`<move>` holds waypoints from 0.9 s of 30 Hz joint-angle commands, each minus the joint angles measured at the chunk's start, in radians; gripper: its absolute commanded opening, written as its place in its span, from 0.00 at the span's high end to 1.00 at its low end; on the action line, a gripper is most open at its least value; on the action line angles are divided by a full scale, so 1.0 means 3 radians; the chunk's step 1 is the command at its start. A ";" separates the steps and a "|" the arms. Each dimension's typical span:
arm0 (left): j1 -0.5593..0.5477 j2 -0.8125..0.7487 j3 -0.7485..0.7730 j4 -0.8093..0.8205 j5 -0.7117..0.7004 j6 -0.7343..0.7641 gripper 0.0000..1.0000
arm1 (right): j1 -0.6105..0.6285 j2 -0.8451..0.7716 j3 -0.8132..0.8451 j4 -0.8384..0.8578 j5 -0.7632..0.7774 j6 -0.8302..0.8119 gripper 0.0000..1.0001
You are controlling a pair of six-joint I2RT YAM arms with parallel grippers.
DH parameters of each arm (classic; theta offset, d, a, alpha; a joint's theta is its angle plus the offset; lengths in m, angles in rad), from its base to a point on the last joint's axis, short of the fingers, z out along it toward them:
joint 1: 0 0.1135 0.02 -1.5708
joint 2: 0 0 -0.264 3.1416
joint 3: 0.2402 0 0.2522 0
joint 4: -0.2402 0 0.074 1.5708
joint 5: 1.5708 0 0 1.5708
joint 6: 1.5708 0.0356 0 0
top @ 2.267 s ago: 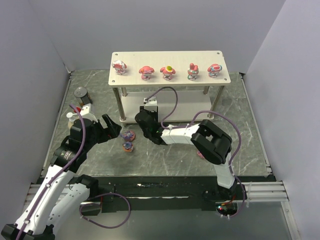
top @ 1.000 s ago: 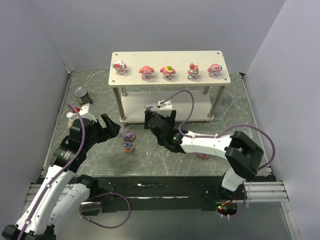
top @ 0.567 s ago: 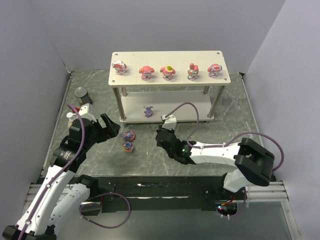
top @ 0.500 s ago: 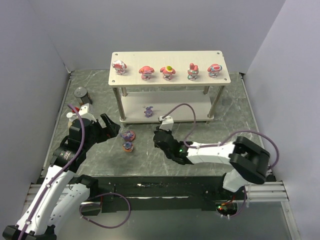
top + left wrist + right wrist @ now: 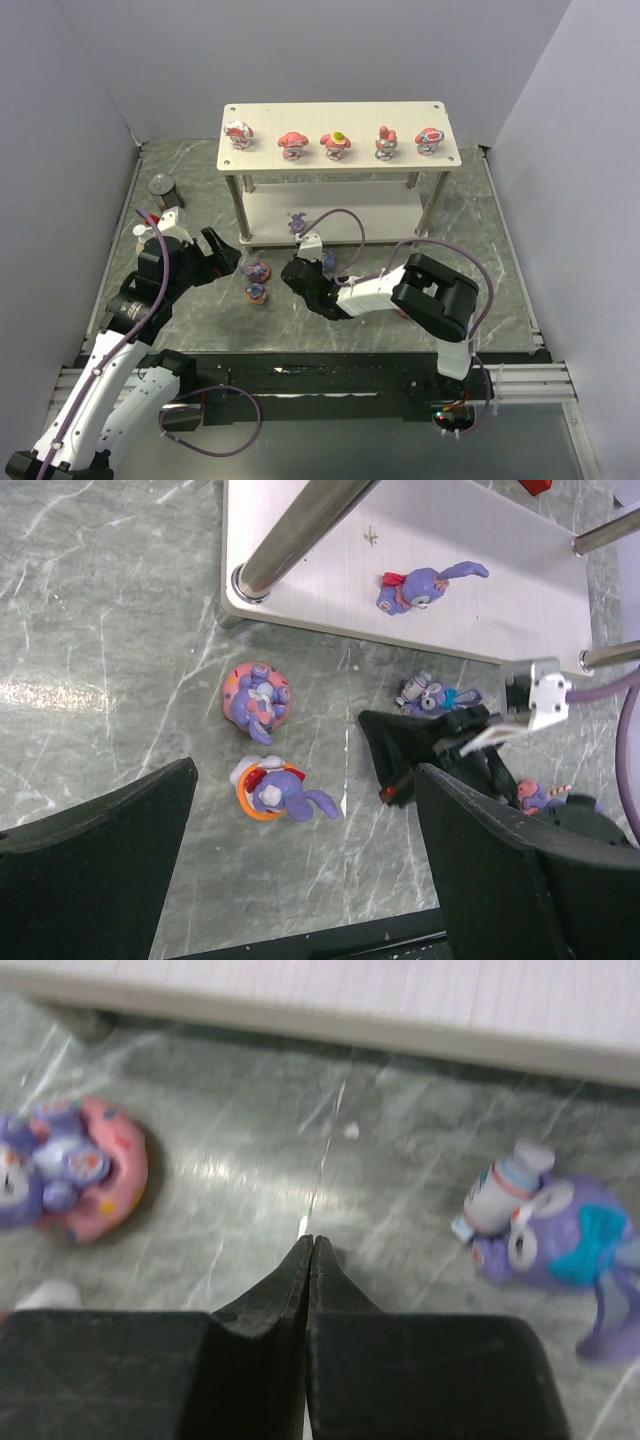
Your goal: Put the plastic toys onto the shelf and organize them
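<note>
Your right arm is stretching low toward 10 o'clock across the marbled floor. The right gripper is pressing its black fingers flat together, holding nothing. Your left gripper is hanging wide apart, with two glossy purple toys at its 3 o'clock. Right of the closed fingers, a blue-bowed rabbit toy is lying on its side, its long axis running 11 to 5 o'clock. Another rabbit is resting on the shelf's pale wood-grain lower board, and five pink toys are standing along the top.
</note>
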 commanded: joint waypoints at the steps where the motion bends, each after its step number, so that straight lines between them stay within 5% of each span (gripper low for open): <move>1: 0.0015 -0.0021 0.0000 0.0150 0.0037 0.0045 0.04 | -0.0104 0.0148 0.0193 0.0019 0.0202 -0.0063 1.00; 27: 0.0021 -0.0037 0.0000 0.0145 0.0027 0.0040 0.04 | -0.0426 -0.0076 -0.0441 -0.0487 0.0596 0.0663 1.00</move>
